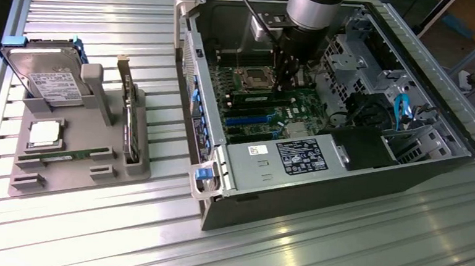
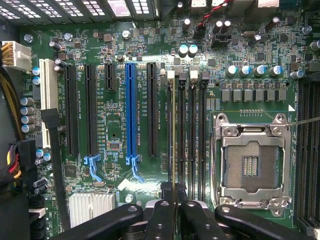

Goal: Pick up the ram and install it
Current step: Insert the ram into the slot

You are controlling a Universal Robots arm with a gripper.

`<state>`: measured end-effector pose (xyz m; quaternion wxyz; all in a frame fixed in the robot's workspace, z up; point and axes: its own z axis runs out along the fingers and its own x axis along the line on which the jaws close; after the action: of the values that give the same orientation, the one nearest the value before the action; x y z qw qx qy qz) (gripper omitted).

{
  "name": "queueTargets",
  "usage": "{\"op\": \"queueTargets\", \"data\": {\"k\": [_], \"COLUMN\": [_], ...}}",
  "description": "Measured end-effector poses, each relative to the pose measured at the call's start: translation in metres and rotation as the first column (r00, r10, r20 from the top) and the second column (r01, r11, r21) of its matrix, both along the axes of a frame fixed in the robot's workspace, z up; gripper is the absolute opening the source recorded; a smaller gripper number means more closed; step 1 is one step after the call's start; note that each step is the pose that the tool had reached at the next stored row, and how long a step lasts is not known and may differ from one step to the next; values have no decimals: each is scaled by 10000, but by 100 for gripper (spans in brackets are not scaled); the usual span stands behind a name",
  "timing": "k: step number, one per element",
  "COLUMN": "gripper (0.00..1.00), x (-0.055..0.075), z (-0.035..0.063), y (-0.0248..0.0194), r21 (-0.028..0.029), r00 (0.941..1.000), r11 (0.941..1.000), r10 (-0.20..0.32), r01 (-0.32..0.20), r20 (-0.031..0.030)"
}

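End effector [image 2: 174,212] is seen clamped narrowly on the ram [image 2: 173,135]. The ram is held edge-on, in line with the memory slots [image 2: 192,130] beside the empty CPU socket [image 2: 251,165], inside the open computer case [image 1: 299,202] on the surface [image 1: 338,250].

This looks like a robotics lab or test workshop for computer assembly. A ribbed aluminium bench [image 1: 104,13] carries an opened computer case [image 1: 299,202] lying on its side; at its nine o'clock sits a grey fixture [image 1: 78,176] holding loose parts, a hard drive [image 1: 51,78] among them. A robot arm [image 1: 311,7] reaches into the case, the ram [image 2: 173,140] edge-on over the bare motherboard [image 2: 115,125].
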<state>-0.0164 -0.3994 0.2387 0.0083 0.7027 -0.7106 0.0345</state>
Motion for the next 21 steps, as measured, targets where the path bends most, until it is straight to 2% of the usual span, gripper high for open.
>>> {"op": "queueTargets", "data": {"k": [21], "gripper": [12], "x": [3], "z": [-25], "y": [-4], "r21": [0], "r00": [10000], "r11": [10000], "r10": [1], "r01": [-1], "r20": [1]}}
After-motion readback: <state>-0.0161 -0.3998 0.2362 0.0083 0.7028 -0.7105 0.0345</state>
